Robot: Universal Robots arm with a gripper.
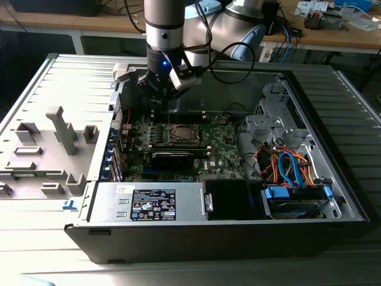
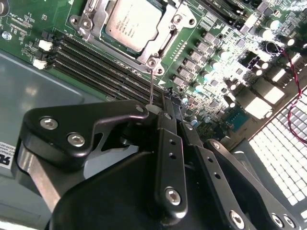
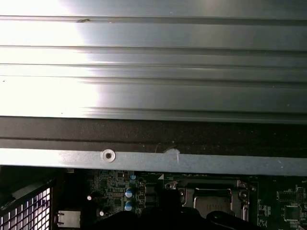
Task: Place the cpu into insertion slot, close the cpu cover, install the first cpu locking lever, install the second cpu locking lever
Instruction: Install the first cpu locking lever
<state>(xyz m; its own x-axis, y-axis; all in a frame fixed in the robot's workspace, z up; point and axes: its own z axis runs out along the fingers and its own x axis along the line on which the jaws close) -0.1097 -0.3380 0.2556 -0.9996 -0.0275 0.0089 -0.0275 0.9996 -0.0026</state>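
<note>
Above the motherboard point(image 1: 196, 143), inside the open PC case point(image 1: 333, 196), your gripper point(image 1: 169, 95) hangs just over the socket area, at the far edge of the board in the exterior view. Your second wrist view has the gripper point(image 2: 165, 103) with its black fingers point(image 2: 170, 143) pressed together, closed on nothing, just beside a thin metal rod point(image 2: 151, 86) that stands up from near a corner of the socket; looks like a locking lever, can't confirm. Cpu point(image 2: 132, 24) sits flat in the insertion slot point(image 2: 165, 45), silver top showing. Cpu cover point(image 2: 180, 19) lies down around it as a metal frame. Memory slots point(image 2: 96, 60) run just beside the socket. First wrist view gives you the cpu point(image 3: 216, 203) on the near side of the case rim point(image 3: 144, 160), ribbed table point(image 3: 153, 62) past it.
</note>
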